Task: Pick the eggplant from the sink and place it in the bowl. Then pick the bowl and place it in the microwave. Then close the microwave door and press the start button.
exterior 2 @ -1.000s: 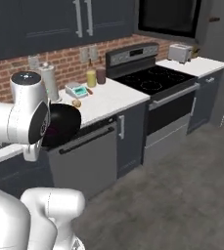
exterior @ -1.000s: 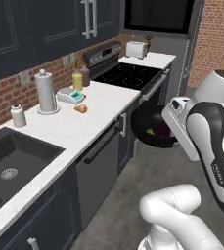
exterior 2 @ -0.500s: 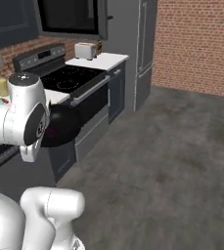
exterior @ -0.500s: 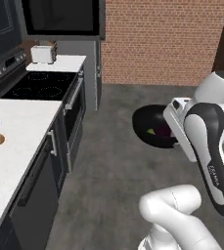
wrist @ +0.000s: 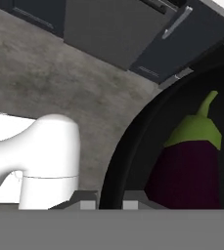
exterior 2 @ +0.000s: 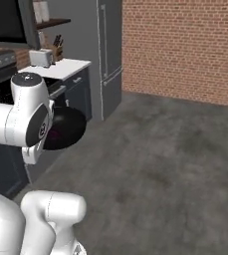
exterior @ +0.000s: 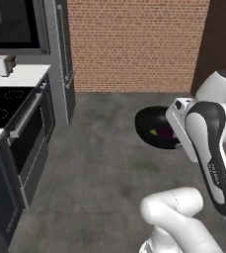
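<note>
A: What's the biggest thing around?

B: A brick wall point(exterior: 134, 44) across the back, with grey floor point(exterior 2: 175, 164) below it. A tall grey fridge point(exterior 2: 105, 55) stands beside the wall, then a white counter point(exterior 2: 65, 68) with a toaster point(exterior 2: 41, 57) on it, then the stove point(exterior: 1, 106).

A: And the bowl?

B: The bowl point(exterior: 154, 127) hangs in the air over the floor, level, well apart from the counter, right at the end of the arm point(exterior: 208, 148). In the right base view its black rim point(exterior 2: 68, 129) sticks out from behind the arm's big joint.

A: Is the gripper holding it?

B: Looks so. In the hand view the gripper point(wrist: 108, 199) has one finger on each side of the bowl's rim, jaws nearly closed, pinching it. The tips are mostly cut off at the bottom, so the contact is hard to see.

A: The eggplant?

B: The eggplant point(wrist: 187, 171) lies inside the bowl, green cap pointing away from the fingers.
</note>
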Robot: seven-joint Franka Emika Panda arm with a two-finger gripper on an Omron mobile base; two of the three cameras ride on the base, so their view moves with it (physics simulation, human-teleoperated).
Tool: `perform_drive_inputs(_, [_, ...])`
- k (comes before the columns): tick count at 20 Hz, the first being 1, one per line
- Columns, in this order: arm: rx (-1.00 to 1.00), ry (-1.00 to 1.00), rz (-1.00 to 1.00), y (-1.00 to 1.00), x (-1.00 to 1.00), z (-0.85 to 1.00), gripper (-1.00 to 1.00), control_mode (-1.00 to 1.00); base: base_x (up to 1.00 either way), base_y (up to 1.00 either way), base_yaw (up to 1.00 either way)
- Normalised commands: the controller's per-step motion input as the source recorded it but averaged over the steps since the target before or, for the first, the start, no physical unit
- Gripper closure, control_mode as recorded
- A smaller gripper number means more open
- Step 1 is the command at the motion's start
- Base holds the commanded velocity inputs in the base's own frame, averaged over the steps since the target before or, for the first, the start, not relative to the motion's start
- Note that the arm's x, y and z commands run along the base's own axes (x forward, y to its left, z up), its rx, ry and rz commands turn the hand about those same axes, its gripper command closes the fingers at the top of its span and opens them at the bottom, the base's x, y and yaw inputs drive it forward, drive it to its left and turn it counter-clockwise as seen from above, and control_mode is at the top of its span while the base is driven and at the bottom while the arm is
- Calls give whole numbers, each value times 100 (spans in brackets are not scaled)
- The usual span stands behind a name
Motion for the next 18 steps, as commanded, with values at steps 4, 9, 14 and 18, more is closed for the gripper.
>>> perform_drive_inputs(4, [0, 0, 0, 0, 0, 0, 100, 100, 100, -100, 10])
perform_drive_inputs(9, [0, 0, 0, 0, 0, 0, 100, 100, 100, -100, 30])
perform_drive_inputs(14, [0, 0, 0, 0, 0, 0, 100, 100, 96, -100, 48])
perform_drive_inputs(18, [0, 0, 0, 0, 0, 0, 100, 100, 87, -93, 55])
